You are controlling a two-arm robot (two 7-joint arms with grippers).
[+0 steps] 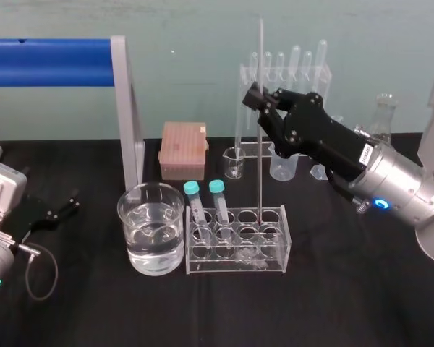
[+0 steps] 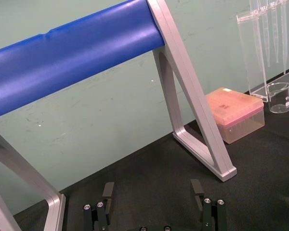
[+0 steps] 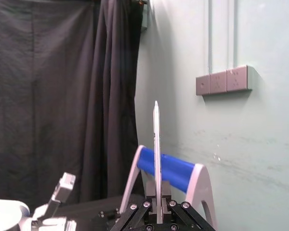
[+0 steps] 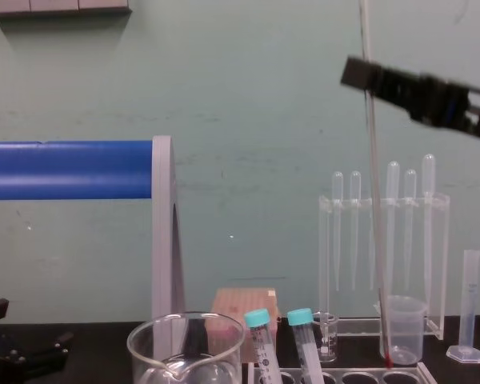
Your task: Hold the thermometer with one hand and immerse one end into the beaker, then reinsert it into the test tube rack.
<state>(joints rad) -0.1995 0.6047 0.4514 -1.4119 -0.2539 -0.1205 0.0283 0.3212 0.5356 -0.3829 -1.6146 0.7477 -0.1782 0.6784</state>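
**Thermometer upright at rack, right hand clamped on it**

The thermometer (image 1: 260, 123) stands near vertical, centre-right of the head frame. Its lower end sits at the right-end hole of the test tube rack (image 1: 235, 262). In the chest view its red tip (image 4: 388, 362) shows at the bottom right of the frame, right at the rack's top plate. You can't tell from either view how deep it's seated.

The right hand (image 1: 257, 97) comes in from the right edge of the head frame, and its fingers are clenched on the upper part of the rod. The right wrist view confirms it, with the thermometer (image 3: 156, 159) pinched between the fingers (image 3: 145, 206) and rising up the frame's middle.

Two teal-capped tubes (image 1: 194, 202) lean in the rack's left holes. The beaker (image 1: 134, 238), partly filled with clear liquid, is just beside the rack's left end, and the rod is well apart from it.

Behind the rack, in the upper middle of the head frame:
- a tiny glass beaker (image 1: 233, 163)
- a small plastic beaker (image 1: 283, 165)
- the pipette stand (image 1: 286, 79)
- a pink tip box (image 1: 183, 148) further left

The left gripper (image 1: 58, 210) is parked on the black table at the frame's left edge. The left wrist view shows its fingers (image 2: 108, 192) spread and holding nothing.
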